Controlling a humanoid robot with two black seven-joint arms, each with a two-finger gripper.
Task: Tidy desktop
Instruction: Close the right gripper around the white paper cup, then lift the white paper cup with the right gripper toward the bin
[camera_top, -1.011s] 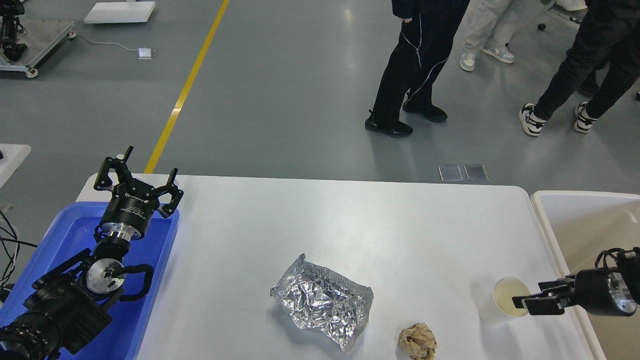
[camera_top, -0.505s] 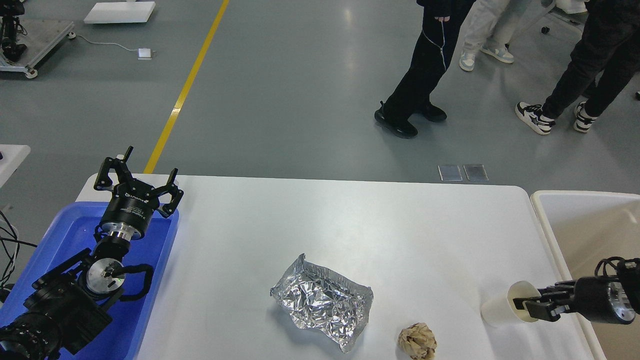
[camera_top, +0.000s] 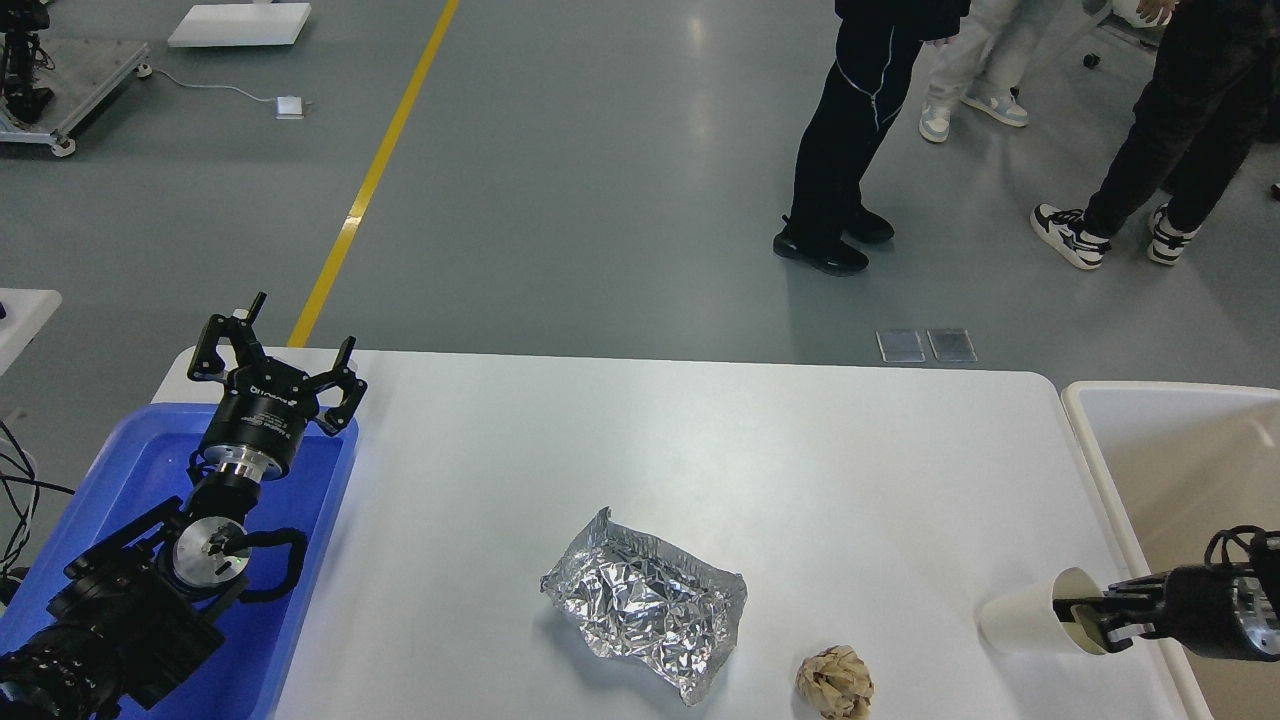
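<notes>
Counter (camera_top: 700, 450): white, carrying crumpled foil (camera_top: 645, 603), paper ball (camera_top: 835, 682).
Left claw (camera_top: 275, 352): spread wide over blue tray (camera_top: 290, 620).
Right claw (camera_top: 1085, 615): gripping tipped paper cup (camera_top: 1030, 625).

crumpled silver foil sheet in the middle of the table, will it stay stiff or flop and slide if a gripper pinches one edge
The crumpled silver foil sheet looks thin and creased, so a pinched edge would probably bend rather than lift the whole piece rigidly. It seems light for its spread, so a push would likely slide it across the smooth white desktop. It lies flat and is unlikely to roll.
</notes>
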